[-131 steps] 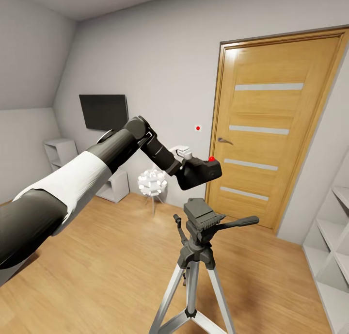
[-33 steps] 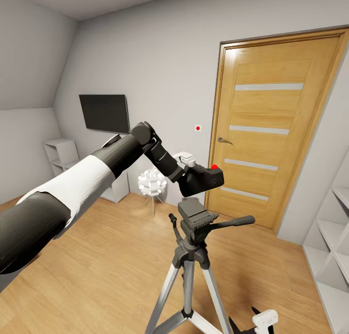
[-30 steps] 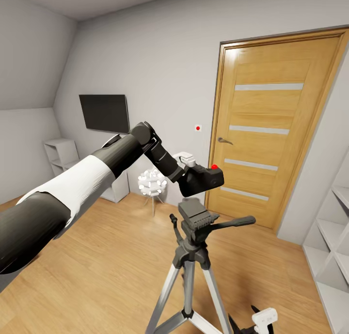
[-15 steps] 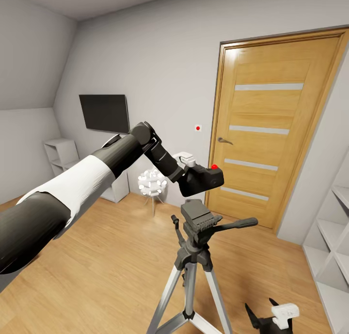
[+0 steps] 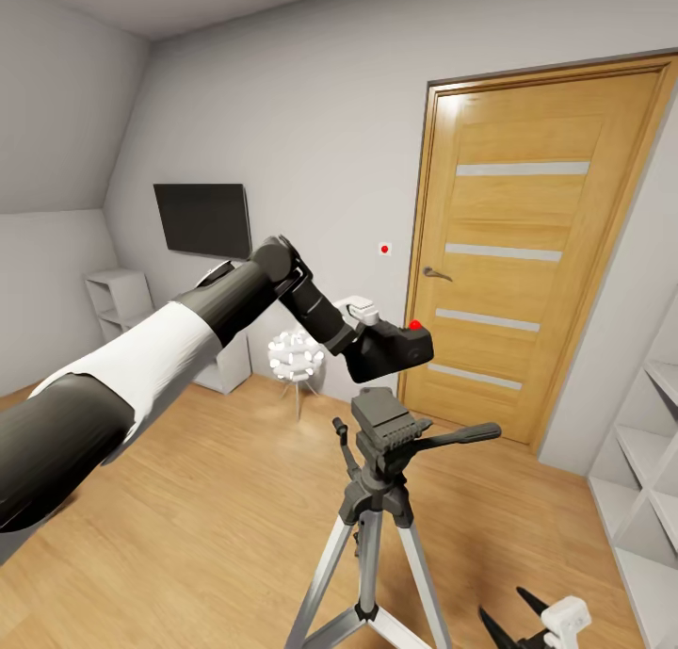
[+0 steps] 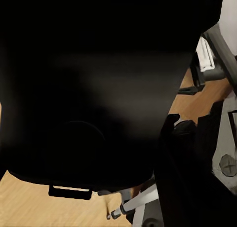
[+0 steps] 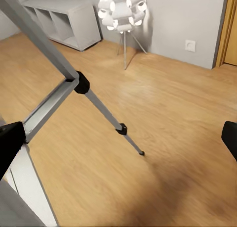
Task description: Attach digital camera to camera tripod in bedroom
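Room: bedroom with smooth light grey walls (image 5: 311, 112), a sloped ceiling at one side, and a light wood plank floor (image 5: 188, 517) with visible grain.
Digital camera: chunky matte black body (image 5: 394, 349) with a bright red round dot on top; held in the air just above the tripod head, apart from it. From the left wrist its dark bulk (image 6: 98, 88) blocks most of the scene.
Left gripper: (image 5: 363, 333) clamped on the digital camera; white housing at the wrist, black ribbed forearm, white sleeve further back.
Camera tripod: black blocky pan head (image 5: 381, 421) with a long handle pointing toward the door; silver-grey tubular legs splay below. From the right wrist, a leg (image 7: 101, 108) with a black clamp and small black foot stands on the planks.
Right gripper: (image 5: 532, 621) low beside the tripod, black pointed fingers (image 5: 496, 627) spread apart, holding nothing.
Door: oak (image 5: 527, 253), pale horizontal stripes, metal lever handle.
Wall screen: flat black rectangle (image 5: 202, 219).
Floor lamp: cluster of white rounded pieces (image 5: 295, 352) on thin legs.
Shelving: white cube units (image 5: 650, 479) at the side.
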`<state>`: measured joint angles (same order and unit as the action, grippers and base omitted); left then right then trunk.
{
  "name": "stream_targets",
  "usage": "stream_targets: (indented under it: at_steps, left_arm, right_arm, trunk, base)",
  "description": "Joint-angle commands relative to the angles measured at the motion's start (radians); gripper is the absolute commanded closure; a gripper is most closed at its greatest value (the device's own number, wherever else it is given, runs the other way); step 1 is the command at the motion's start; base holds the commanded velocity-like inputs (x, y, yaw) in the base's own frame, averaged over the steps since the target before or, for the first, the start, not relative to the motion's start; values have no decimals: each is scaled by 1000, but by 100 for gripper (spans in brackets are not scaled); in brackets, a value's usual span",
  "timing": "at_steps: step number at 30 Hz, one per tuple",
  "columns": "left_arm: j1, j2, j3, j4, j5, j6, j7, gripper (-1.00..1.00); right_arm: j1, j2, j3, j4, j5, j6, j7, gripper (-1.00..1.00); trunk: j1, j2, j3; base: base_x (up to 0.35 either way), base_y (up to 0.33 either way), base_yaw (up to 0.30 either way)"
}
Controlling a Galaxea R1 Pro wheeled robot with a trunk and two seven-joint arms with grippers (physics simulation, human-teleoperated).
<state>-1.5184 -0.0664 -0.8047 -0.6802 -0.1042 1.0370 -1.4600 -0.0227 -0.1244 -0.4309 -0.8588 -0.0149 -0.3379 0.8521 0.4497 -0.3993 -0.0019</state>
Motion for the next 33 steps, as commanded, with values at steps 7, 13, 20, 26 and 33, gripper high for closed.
stream_targets:
  at_steps: [7,13,20,26,33]
  left_arm:
    - [1,82,-5,-315,-9,10,-56,100]
    - [1,187,-7,-481,-7,10,-111,100]
    - [1,284,-11,-548,-4,10,-111,100]
    - [3,349,-56,-653,-1,10,-111,100]
    - [3,354,-60,-625,31,10,-111,100]
  right_arm:
    - [0,10,-2,7,26,-3,10,-100]
    - [0,13,-2,23,83,-5,11,-100]
    - [-1,32,-2,26,94,-7,10,-100]
    - [0,38,-2,27,96,-7,4,-100]
    - [0,42,-2,29,96,-7,-43,-100]
  trunk:
    - [0,-1,0]
    - [0,-1,0]
    - [0,-1,0]
    - [0,-1,0]
    - [0,-1,0]
  base:
    - [0,0,0]
    - [0,0,0]
    - [0,0,0]
    - [0,0,0]
    - [0,0,0]
